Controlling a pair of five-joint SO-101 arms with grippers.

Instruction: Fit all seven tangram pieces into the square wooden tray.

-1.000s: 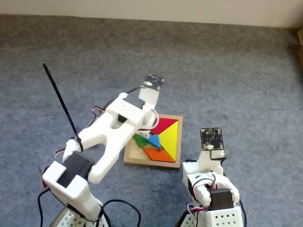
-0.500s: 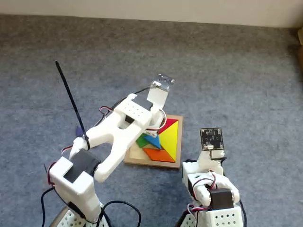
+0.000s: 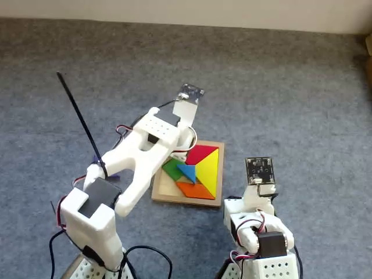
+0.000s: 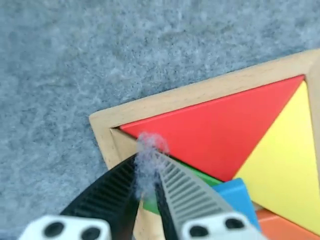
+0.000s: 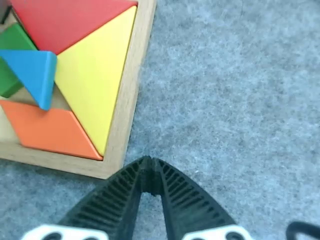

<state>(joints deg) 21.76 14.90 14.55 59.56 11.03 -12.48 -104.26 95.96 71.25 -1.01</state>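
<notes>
The grey carpet (image 3: 302, 104) carries everything. Against the picture of half a second ago, the left arm (image 3: 139, 160) has been swung back toward the upper left of the high view. Its wrist now lies a little farther left and higher, and the thin black strap (image 3: 75, 116) on it is shifted left as well. More of the green piece (image 3: 172, 170) is uncovered. The right arm (image 3: 258, 232) at the lower right is unchanged.

The square tray (image 3: 186, 201) is set at the middle of the high view, slightly turned. Its upper left corner is covered there by the left arm. Bare wood is seen along its lower left.

The yellow triangle (image 3: 210, 170) is laid with its long side up and down along the right rim, its apex pointing left to the centre. The red triangle (image 3: 201, 154) has its long side along the upper rim, apex pointing down. The orange parallelogram (image 3: 195, 189) runs left to right along the lower rim. The blue triangle (image 3: 188, 172) sits askew at the centre; whether it lies flat cannot be told.

The left claw (image 4: 147, 165) is closed over the tray's corner beside the red triangle's sharp point. A grey blur at its tips cannot be made out, and no piece is gripped. The right claw (image 5: 148, 162) is closed on nothing, over the carpet just beside the tray's lower right corner.
</notes>
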